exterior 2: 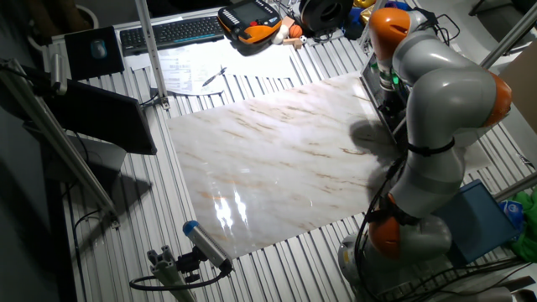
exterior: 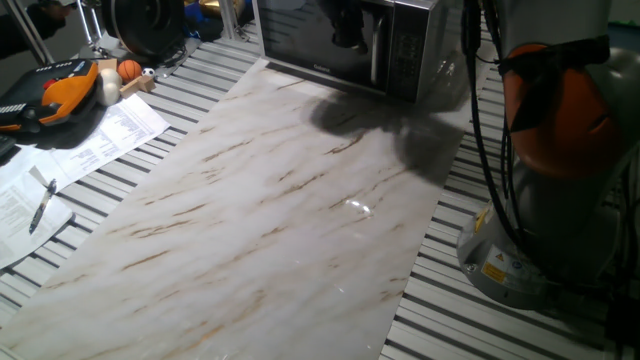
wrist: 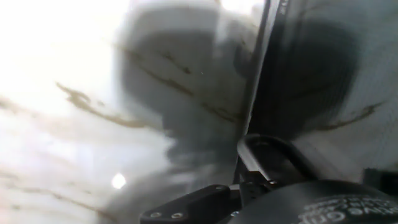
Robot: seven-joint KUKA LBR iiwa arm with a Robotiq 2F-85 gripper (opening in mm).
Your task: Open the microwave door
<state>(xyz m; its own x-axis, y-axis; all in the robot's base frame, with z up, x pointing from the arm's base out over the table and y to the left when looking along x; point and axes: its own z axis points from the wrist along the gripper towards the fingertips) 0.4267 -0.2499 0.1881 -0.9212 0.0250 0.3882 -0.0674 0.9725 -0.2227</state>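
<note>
The silver microwave (exterior: pixel 426 55) stands at the far edge of the marble board (exterior: pixel 270 210). Its dark glass door (exterior: pixel 300 40) looks flush with the front. The vertical bar handle (exterior: pixel 378 50) runs beside the dark keypad (exterior: pixel 405 45). My gripper (exterior: pixel 347 28) is a dark shape close in front of the door glass, left of the handle. I cannot make out how its jaws stand. In the hand view a dark finger (wrist: pixel 186 210) shows at the bottom, with the glossy door face (wrist: pixel 323 68) on the right mirroring the marble. In the other fixed view my arm (exterior 2: pixel 445 92) hides the microwave.
The arm's orange and grey base (exterior: pixel 560 130) stands right of the board with cables hanging. Papers and a pen (exterior: pixel 42 203), an orange teach pendant (exterior: pixel 60 92) and a small orange ball (exterior: pixel 130 70) lie at the left. A keyboard (exterior 2: pixel 172 32) lies beyond the board.
</note>
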